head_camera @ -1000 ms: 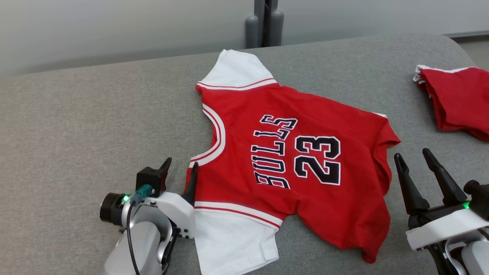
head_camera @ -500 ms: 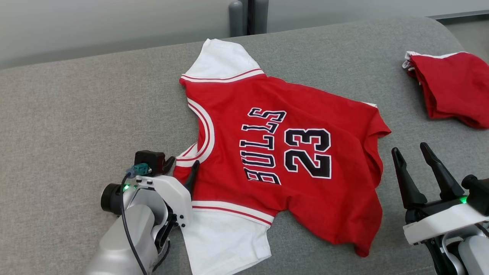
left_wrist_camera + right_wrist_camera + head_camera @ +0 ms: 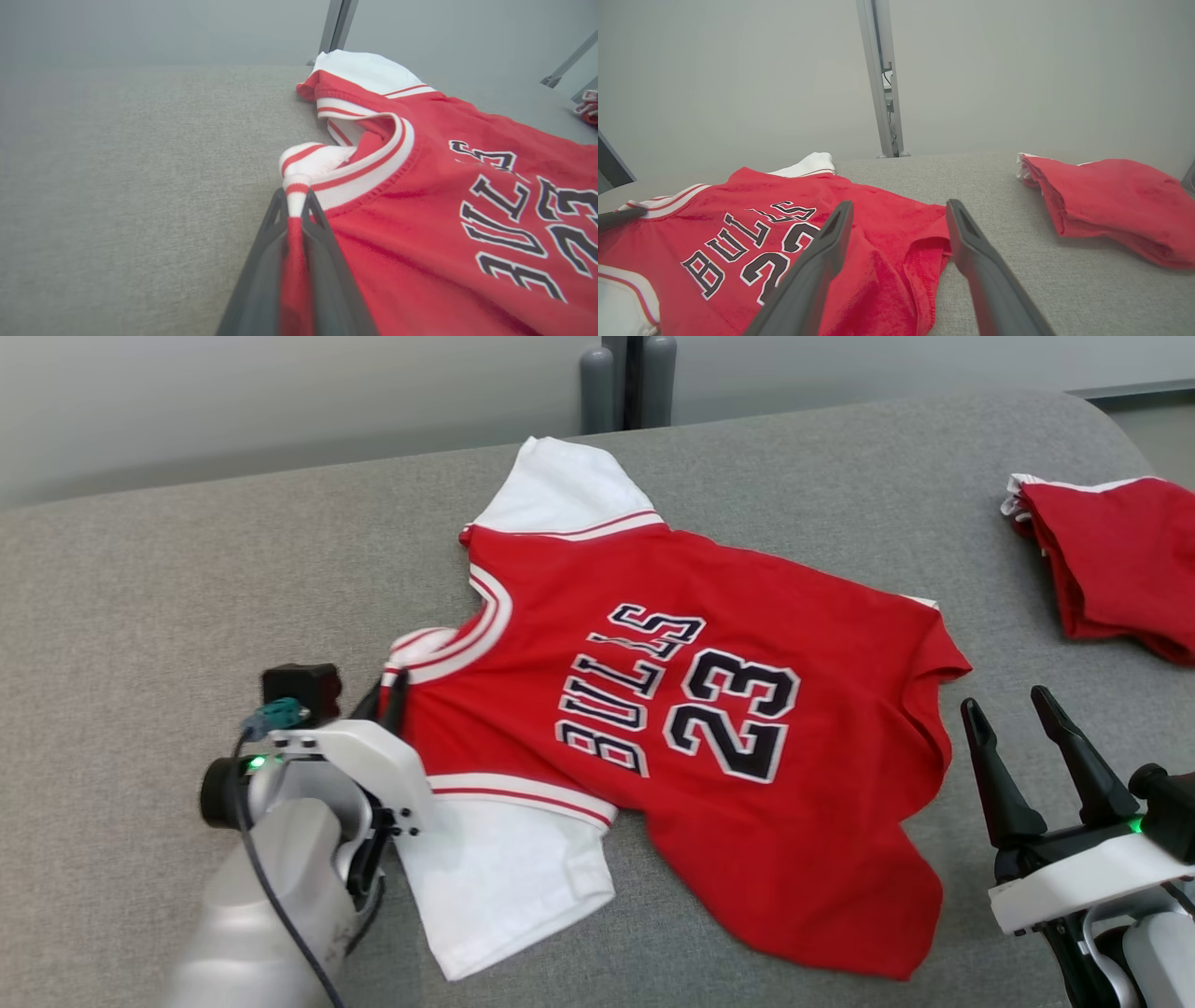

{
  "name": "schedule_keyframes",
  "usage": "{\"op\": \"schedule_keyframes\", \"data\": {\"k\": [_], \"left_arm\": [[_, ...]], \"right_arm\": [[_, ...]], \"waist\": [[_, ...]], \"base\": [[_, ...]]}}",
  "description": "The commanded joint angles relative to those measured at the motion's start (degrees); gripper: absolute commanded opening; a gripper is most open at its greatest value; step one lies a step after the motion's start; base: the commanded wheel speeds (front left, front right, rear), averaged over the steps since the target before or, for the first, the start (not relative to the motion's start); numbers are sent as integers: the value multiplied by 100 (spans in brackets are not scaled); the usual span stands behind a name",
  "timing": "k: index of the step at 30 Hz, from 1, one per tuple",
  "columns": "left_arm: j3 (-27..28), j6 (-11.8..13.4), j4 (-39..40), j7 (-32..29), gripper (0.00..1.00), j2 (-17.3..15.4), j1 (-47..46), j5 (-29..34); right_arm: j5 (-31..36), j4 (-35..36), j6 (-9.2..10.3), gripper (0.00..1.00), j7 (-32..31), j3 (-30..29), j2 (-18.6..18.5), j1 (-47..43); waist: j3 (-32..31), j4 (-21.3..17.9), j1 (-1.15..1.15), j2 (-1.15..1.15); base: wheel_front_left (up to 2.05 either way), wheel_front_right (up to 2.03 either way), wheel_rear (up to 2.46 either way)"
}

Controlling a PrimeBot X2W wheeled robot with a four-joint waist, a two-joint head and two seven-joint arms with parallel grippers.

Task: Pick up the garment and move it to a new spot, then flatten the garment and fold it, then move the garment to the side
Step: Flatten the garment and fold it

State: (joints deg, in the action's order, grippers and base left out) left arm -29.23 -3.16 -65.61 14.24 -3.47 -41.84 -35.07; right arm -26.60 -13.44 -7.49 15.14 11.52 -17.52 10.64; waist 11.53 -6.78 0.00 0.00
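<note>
A red jersey (image 3: pixel 672 709) with white sleeves and "BULLS 23" in black lies spread on the grey padded table (image 3: pixel 187 579). My left gripper (image 3: pixel 385 695) is shut on the jersey's white-and-red collar trim at its left edge; in the left wrist view the fingers (image 3: pixel 261 261) pinch a strip of the jersey (image 3: pixel 444 196) between them. My right gripper (image 3: pixel 1013 714) stands open just right of the jersey's hem, holding nothing. In the right wrist view its fingers (image 3: pixel 966 242) spread over the hem of the jersey (image 3: pixel 752 219).
A second folded red garment (image 3: pixel 1111 569) lies at the table's far right, also seen as a red pile (image 3: pixel 1106 205) in the right wrist view. A grey post (image 3: pixel 627 383) rises behind the table's far edge. Bare grey surface spreads to the left.
My left gripper has pulled the collar leftward, bunching the neckline and swinging the jersey's near side to the left. The head camera shifted slightly. The right gripper has kept its place, open.
</note>
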Motion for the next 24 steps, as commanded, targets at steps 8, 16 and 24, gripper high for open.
{"op": "schedule_keyframes", "data": {"k": [8,16,24], "left_arm": [[573,402,123,92,0,-540,43,-124],[738,379,257,94,100,-568,450,42],[1118,546,1572,95,100,-516,945,577]], "right_arm": [[140,-137,0,100,6,-100,14,-66],[124,-404,0,100,6,-152,108,-86],[69,-626,0,100,6,-269,155,-13]], "waist": [[-143,261,0,0],[-255,498,0,0],[-481,847,0,0]], "base": [[0,0,0],[0,0,0],[0,0,0]]}}
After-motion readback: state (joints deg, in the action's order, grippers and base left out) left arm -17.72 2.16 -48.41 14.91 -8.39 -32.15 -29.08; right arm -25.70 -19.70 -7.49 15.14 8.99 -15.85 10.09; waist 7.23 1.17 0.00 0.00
